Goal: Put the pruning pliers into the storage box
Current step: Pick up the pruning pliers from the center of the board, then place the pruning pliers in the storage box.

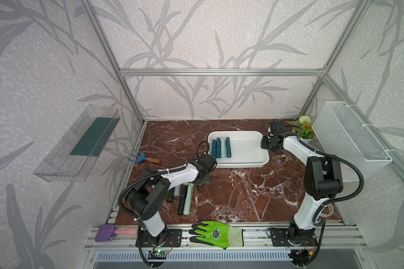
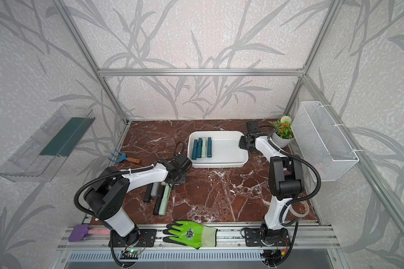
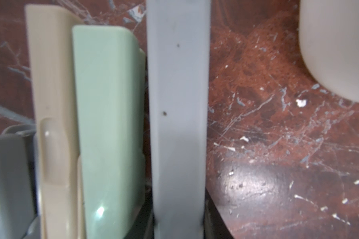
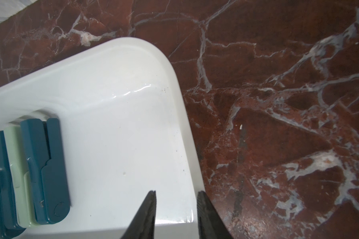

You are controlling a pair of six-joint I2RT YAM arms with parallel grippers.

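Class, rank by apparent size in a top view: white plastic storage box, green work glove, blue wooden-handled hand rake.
1. white plastic storage box
2. green work glove, close behind; nearer the camera, so unsure
3. blue wooden-handled hand rake

Four pruning pliers [image 1: 221, 148] in one storage box [image 1: 247, 149], at least four more outside.

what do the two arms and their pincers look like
Both the left arm and right arm have glossy white links, chunky black joint housings and ribbed black cable hose tied on with white zip ties. The right pincer has black, tapering, ridged fingers.
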